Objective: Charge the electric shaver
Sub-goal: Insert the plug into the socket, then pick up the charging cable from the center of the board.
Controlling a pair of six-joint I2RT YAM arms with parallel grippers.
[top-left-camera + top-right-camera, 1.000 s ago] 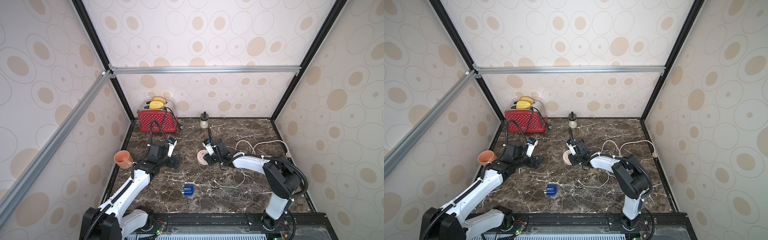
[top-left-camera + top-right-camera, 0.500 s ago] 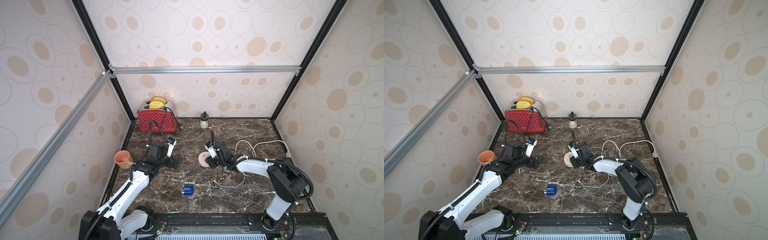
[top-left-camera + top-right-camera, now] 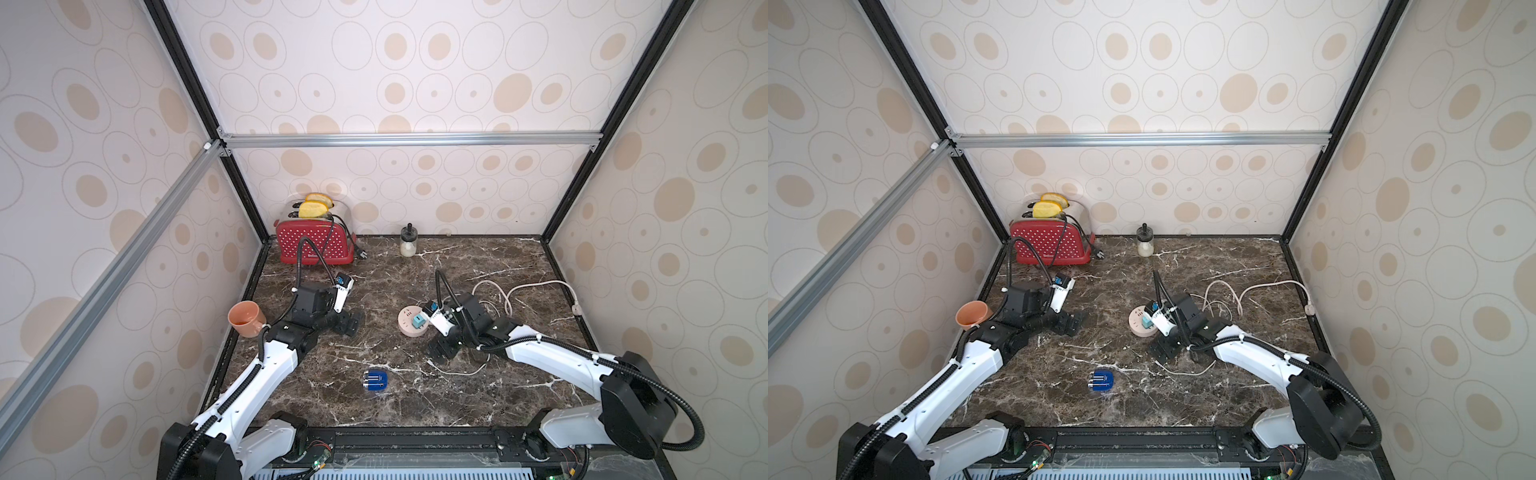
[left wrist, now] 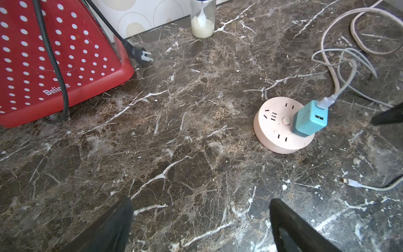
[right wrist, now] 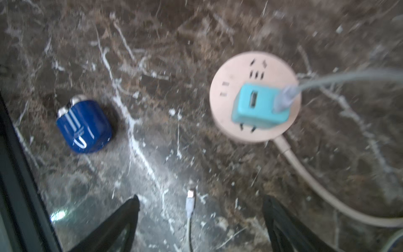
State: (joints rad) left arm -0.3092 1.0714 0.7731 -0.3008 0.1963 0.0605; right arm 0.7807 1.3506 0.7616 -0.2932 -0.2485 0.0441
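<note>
The teal adapter sits in the pink power strip, cable attached. The cable's free plug lies between the right gripper's wide, empty fingers. The electric shaver lies unconnected, nearer and left. The left gripper gapes empty. The shaver's port is unseen, and the right wrist view is blurred.

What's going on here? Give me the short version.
The electric shaver lies alone on the marble table, nothing plugged into it. The teal adapter sits in the pink power strip with a cable plugged in. The right gripper hangs open over a free cable plug lying on the table. The left gripper is open too, holding nothing.
</note>
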